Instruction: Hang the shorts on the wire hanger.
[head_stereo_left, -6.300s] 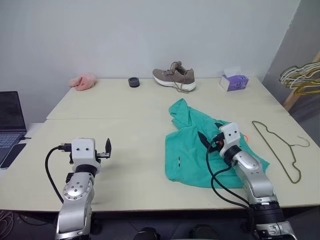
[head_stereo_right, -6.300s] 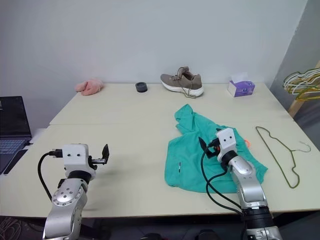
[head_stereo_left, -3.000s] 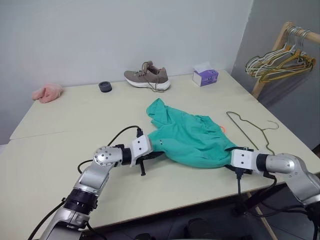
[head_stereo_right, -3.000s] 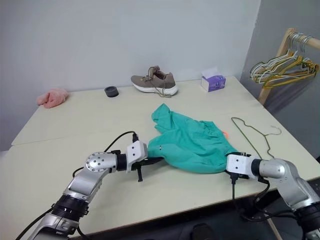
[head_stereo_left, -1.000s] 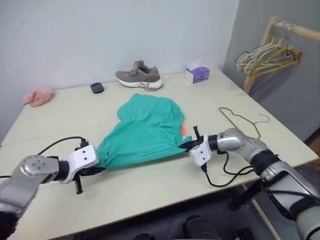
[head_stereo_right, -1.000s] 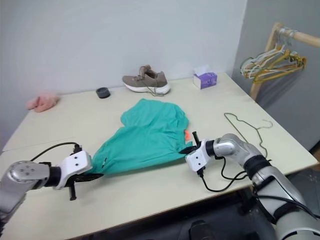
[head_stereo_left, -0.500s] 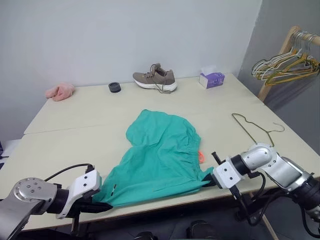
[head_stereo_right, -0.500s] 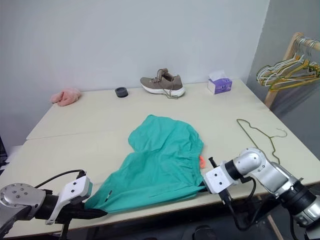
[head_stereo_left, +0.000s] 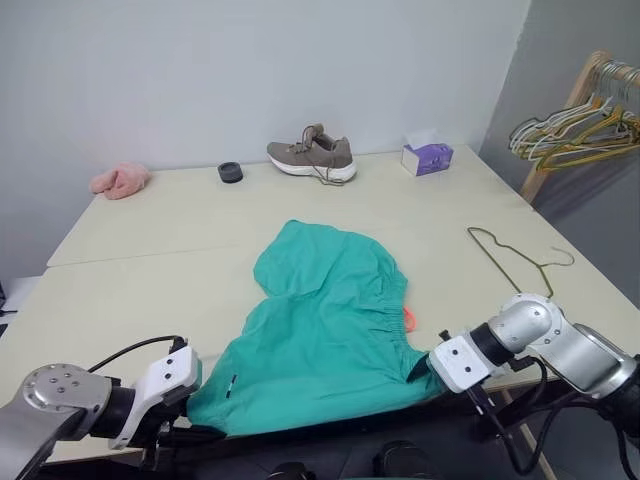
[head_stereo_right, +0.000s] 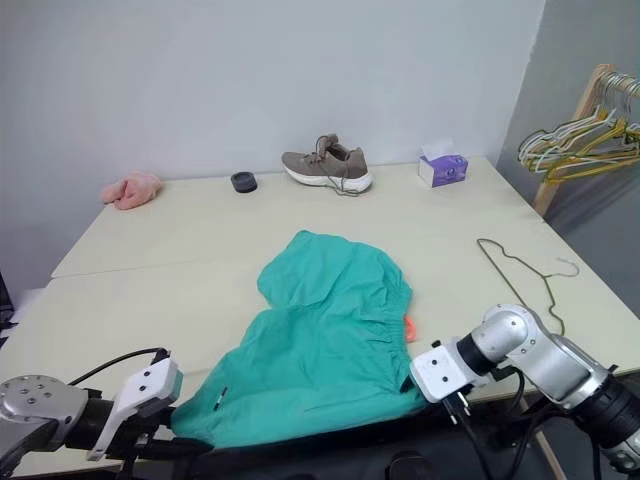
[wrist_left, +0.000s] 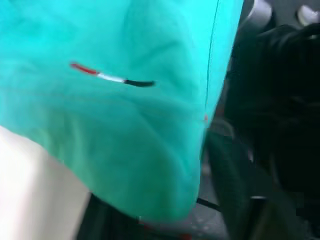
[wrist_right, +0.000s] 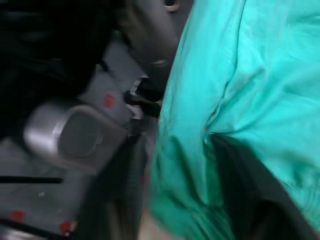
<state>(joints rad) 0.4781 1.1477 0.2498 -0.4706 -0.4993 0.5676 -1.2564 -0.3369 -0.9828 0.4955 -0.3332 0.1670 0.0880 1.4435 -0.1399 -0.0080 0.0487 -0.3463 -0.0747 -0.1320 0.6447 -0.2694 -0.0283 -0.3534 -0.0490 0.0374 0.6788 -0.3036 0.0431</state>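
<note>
The teal shorts (head_stereo_left: 320, 320) lie spread flat on the table, their near hem hanging over the front edge. My left gripper (head_stereo_left: 192, 432) sits at the hem's left corner and my right gripper (head_stereo_left: 428, 368) at its right corner, both above the table's front edge. In the right wrist view the two dark fingers (wrist_right: 120, 200) stand apart with a fold of the shorts (wrist_right: 240, 75) loose between them. The left wrist view shows the same, the hem corner (wrist_left: 125, 125) hanging between parted jaws. The olive wire hanger (head_stereo_left: 515, 255) lies flat on the table to the right of the shorts.
A brown shoe (head_stereo_left: 312, 155), a black roll (head_stereo_left: 230, 172), a pink cloth (head_stereo_left: 120, 181) and a purple tissue box (head_stereo_left: 427, 158) line the far edge. A wooden rack with several white and yellow hangers (head_stereo_left: 575, 125) stands beyond the table's right side.
Both grippers have drawn back over the front edge, dragging the shorts' hem past it. Both were shut on the hem corners and now stand open.
</note>
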